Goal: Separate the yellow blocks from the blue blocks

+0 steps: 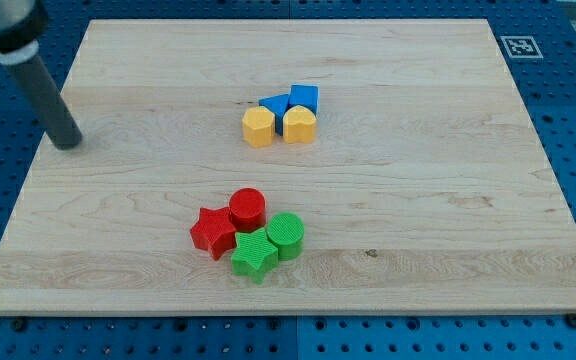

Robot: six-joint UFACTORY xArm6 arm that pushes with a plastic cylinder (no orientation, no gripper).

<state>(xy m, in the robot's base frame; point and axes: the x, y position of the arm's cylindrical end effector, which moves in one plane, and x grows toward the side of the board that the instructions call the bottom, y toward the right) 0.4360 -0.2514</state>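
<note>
Two yellow blocks sit side by side near the board's middle top: a yellow hexagon-like block (258, 127) on the left and a yellow block (300, 125) on the right. Touching them from behind are two blue blocks: a blue triangle-like block (275, 104) and a blue cube (305, 97). My tip (67, 141) rests on the board at the view's far left, well apart from this cluster.
A second cluster lies lower in the view: a red star (212, 232), a red cylinder (248, 208), a green star (254, 256) and a green cylinder (287, 235). The wooden board (448, 180) lies on a blue pegboard; a marker tag (521, 45) is at top right.
</note>
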